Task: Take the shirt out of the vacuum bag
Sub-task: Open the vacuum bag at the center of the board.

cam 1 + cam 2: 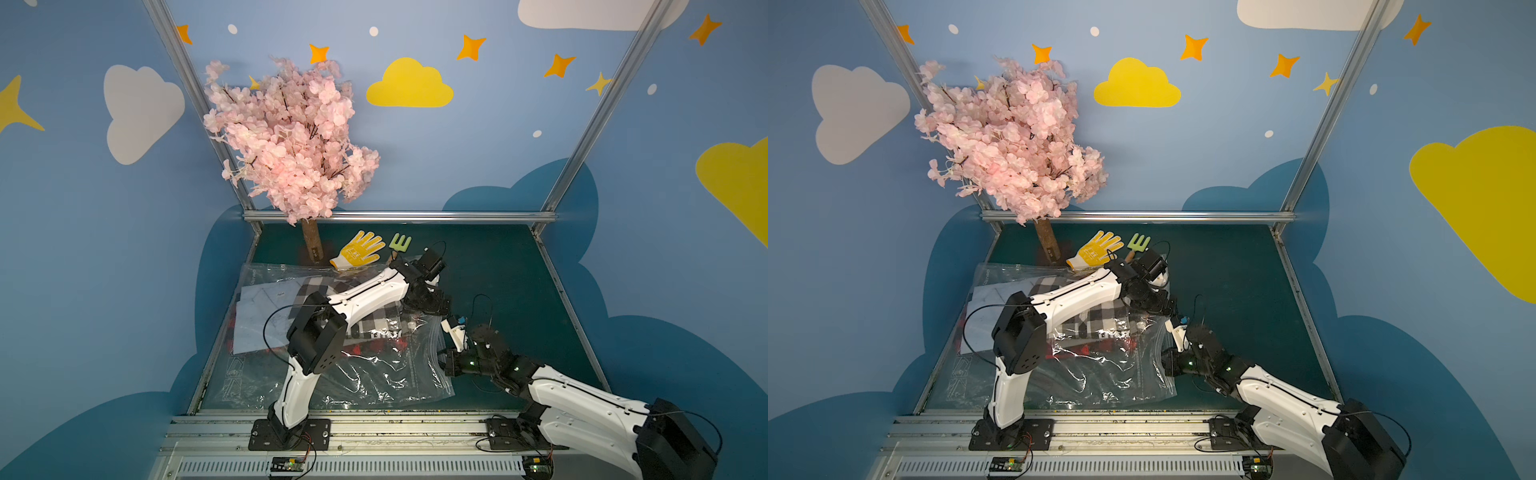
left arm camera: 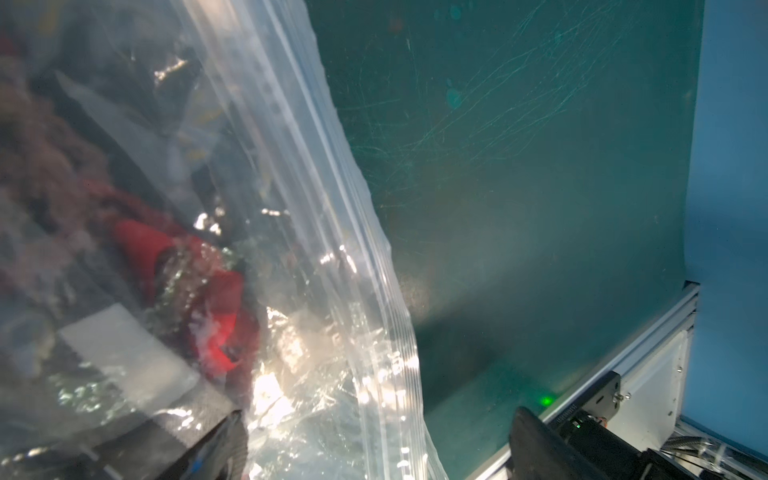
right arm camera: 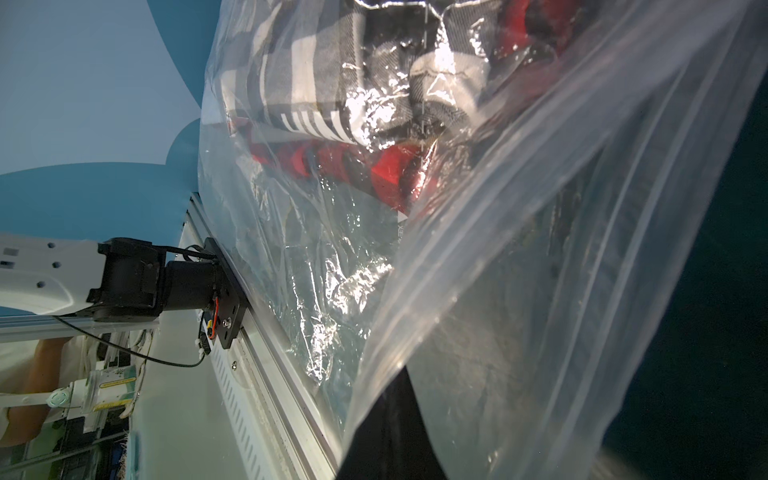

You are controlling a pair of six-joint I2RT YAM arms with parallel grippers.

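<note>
Clear vacuum bag point(image 1: 365, 376) lies flat on the green worktop point(image 1: 498, 270) with the checked shirt point(image 1: 376, 320) inside. The right tool point(image 1: 448, 365), pressed together, pinches the bag's zip strip point(image 2: 328, 216). The left tool point(image 2: 376, 419) is spread wide at that mouth. The film looks light and slippery. The soft shirt is best gripped by a fold near the opening.

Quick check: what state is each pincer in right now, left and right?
Left pincer: open, holding nothing.
Right pincer: closed, pinching the open edge of the vacuum bag.
</note>
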